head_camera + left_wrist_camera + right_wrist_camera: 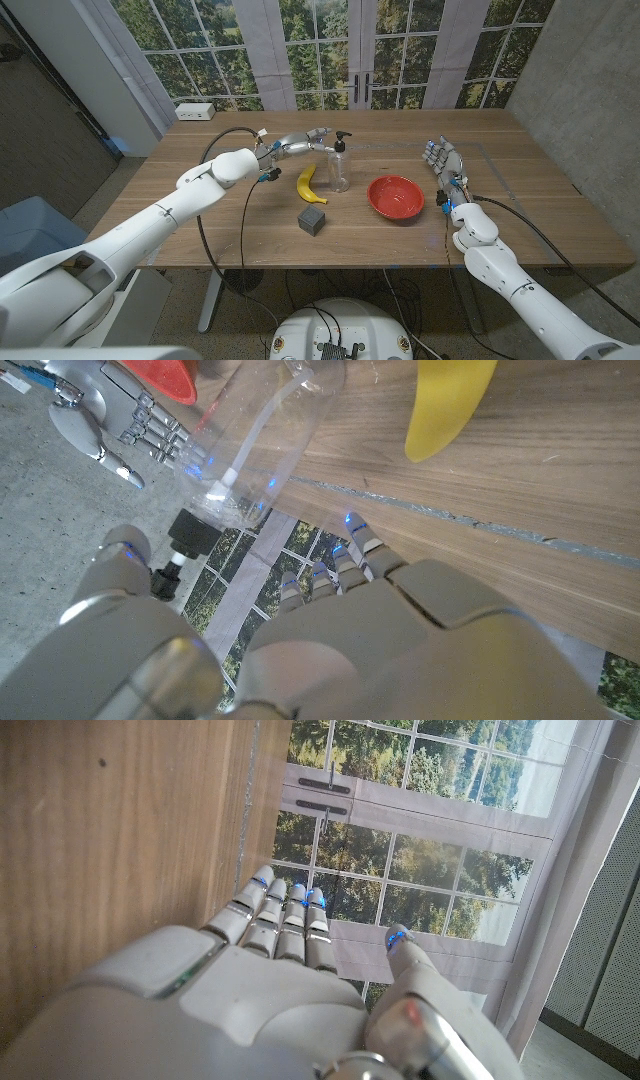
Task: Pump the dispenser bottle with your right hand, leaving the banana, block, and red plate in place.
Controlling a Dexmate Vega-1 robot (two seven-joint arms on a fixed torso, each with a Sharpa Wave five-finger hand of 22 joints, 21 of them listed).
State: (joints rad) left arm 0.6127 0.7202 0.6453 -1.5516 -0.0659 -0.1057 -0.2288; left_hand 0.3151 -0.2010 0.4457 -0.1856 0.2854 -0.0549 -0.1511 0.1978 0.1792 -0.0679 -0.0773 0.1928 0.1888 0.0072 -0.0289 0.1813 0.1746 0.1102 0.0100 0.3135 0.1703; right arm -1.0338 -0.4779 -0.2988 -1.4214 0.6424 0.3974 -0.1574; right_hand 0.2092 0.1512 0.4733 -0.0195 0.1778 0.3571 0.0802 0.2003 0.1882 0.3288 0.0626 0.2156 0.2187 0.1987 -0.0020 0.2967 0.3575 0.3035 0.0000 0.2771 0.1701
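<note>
A clear dispenser bottle (340, 170) with a black pump (343, 136) stands upright at the table's middle. My left hand (300, 145) hovers just left of the pump, fingers stretched toward it and holding nothing. In the left wrist view the bottle (260, 430) and its pump (185, 535) lie just beyond the thumb of the left hand (330, 630); I cannot tell if they touch. A yellow banana (310, 183) lies beside the bottle, with a dark grey block (313, 219) nearer me. The red plate (396, 196) sits right of the bottle. My right hand (443, 165) stands past the plate, fingers straight.
A white box (195, 111) sits at the table's far left corner. Windows and a grey wall stand behind the table. Bare wood lies between the red plate and the right hand (290, 980).
</note>
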